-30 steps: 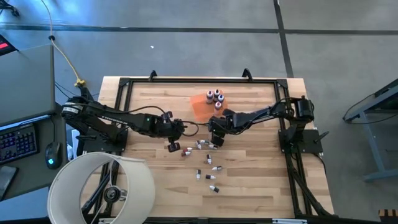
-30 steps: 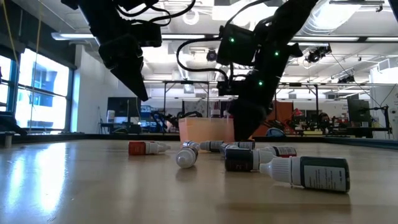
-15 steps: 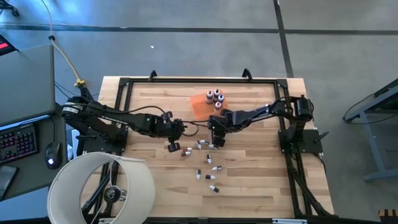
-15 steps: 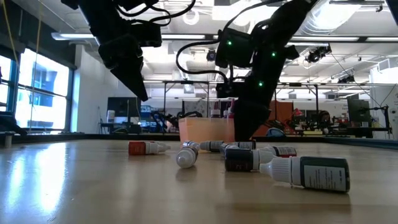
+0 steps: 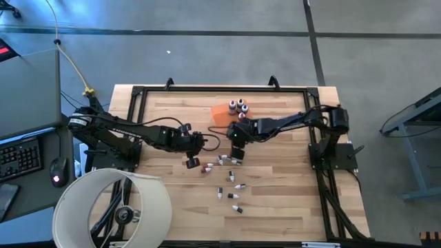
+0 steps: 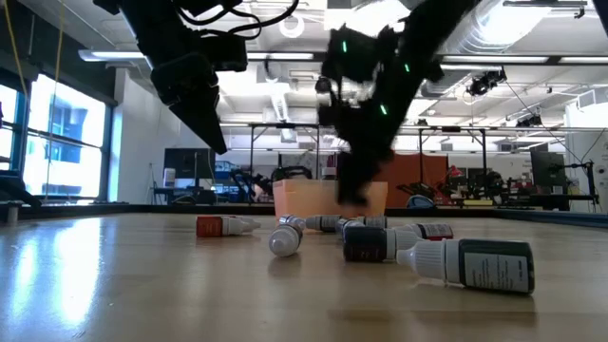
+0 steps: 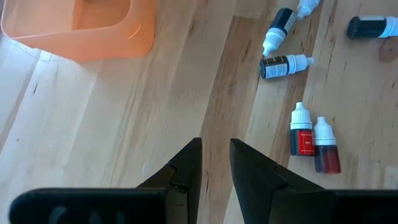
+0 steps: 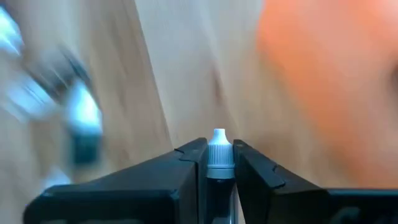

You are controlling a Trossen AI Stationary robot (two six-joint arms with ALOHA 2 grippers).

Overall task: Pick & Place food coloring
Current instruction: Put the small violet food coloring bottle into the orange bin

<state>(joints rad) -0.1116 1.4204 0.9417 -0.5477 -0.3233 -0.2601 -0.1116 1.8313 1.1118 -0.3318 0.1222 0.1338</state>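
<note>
A: Start at the right jaws (image 8: 219, 163) — what have they got?

B: They're closed on one small bottle (image 8: 219, 151), its white pointed cap poking up between the two fingers. It sits upright in the grip, which I'd judge is so it can be stood on its base when set down.

A: And where is that over the worktop (image 5: 275, 200)?

B: In the high view the right jaws (image 5: 236, 137) hang between the scattered bottles (image 5: 228, 160) and the orange tray (image 5: 222, 118), close to the tray's near edge. The right wrist view shows orange filling one side — so the tray looks like the target.

A: Anything delivered?

B: A few bottles (image 5: 238, 106) stand upright at the tray's far end. Whether they stand in it or just beside it, I can't tell. Many more lie on their sides on the worktop, so the job looks early.

A: The left jaws (image 7: 215, 163)?

B: Nearly shut, a narrow gap, nothing held. They hover over bare wood beside the pile, two red bottles (image 7: 312, 137) lying nearby — probably waiting clear of the other arm's path.
</note>
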